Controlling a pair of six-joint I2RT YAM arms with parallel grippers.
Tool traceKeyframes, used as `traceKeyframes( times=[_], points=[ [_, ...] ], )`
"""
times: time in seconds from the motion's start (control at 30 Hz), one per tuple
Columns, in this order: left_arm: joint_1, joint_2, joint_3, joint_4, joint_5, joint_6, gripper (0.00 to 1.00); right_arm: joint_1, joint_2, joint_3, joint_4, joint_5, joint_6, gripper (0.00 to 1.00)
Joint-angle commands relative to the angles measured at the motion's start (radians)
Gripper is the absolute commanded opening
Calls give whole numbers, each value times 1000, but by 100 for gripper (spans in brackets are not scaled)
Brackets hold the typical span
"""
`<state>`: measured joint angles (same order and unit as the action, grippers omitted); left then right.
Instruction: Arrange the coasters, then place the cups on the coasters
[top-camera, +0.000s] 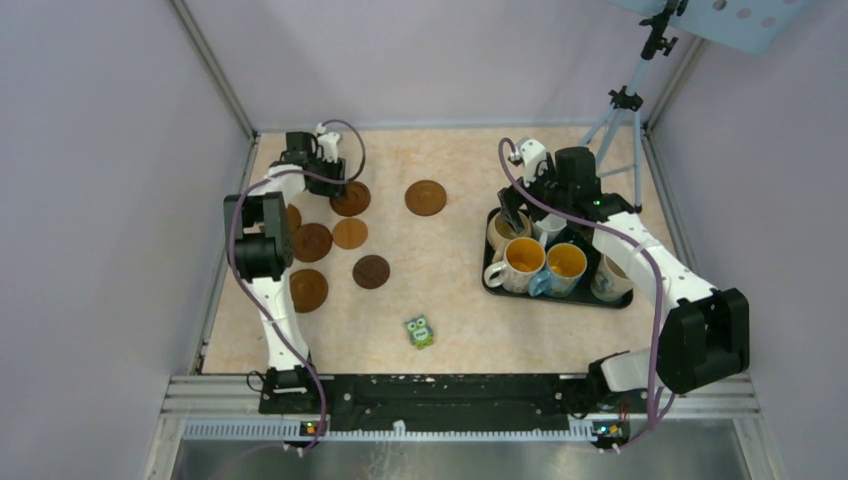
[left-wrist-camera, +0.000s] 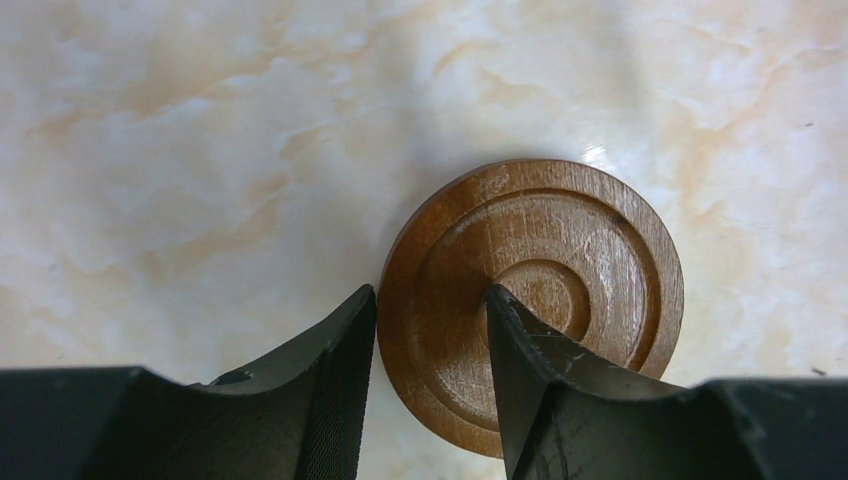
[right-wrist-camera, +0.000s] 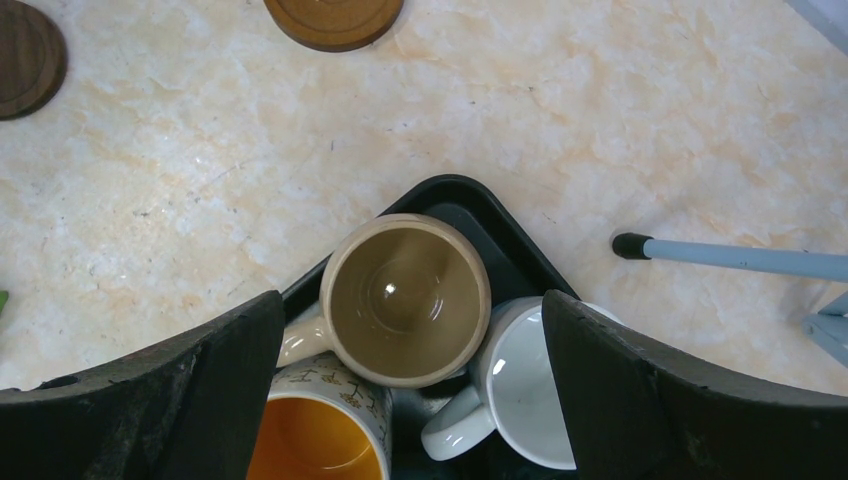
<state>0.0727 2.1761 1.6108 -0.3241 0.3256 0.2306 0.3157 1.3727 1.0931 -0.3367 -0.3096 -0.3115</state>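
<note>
In the left wrist view a ringed brown coaster (left-wrist-camera: 560, 250) lies flat on the marbled table. My left gripper (left-wrist-camera: 430, 300) straddles its left part: one finger (left-wrist-camera: 335, 380) stands against the rim, the other fingertip (left-wrist-camera: 530, 360) is over the centre ring. Whether they pinch it I cannot tell. Several more coasters (top-camera: 312, 242) lie at the table's left, one (top-camera: 425, 197) mid-table. My right gripper (right-wrist-camera: 410, 300) hangs open over the tray's cups: a beige cup (right-wrist-camera: 405, 300), a white cup (right-wrist-camera: 530, 400) and a cream cup with an orange inside (right-wrist-camera: 310, 440).
The black tray (top-camera: 556, 299) holds several cups at the right. A small green owl figure (top-camera: 419, 331) stands near the front middle. A tripod (top-camera: 620, 110) stands at the back right, one leg (right-wrist-camera: 740, 258) beside the tray. Grey walls close in both sides.
</note>
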Motion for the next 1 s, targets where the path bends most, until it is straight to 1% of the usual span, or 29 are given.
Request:
traceKeyframes(
  times=[0.0, 0.23, 0.27, 0.33, 0.73, 0.8, 0.97],
  points=[
    [-43, -12, -34, -32, 22, -41, 51, -7, -26, 0, 27, -17, -7, 99],
    [-70, -9, -42, -19, 15, -55, 50, -8, -26, 0, 28, -16, -9, 99],
    [-96, -9, -43, -18, 15, -58, 50, -8, -26, -1, 28, -16, -9, 99],
    [-108, -9, -43, -17, 14, -61, 50, -8, -26, -1, 27, -16, -9, 99],
    [-132, -25, -50, -22, 29, -76, 51, -9, -25, -1, 27, -16, -11, 99],
    [-132, -32, -43, -29, 28, -80, 54, -9, -24, -2, 27, -16, -12, 99],
    [-107, -93, -5, -70, 37, -75, 67, -10, -24, 1, 25, -16, -11, 99]
  ],
)
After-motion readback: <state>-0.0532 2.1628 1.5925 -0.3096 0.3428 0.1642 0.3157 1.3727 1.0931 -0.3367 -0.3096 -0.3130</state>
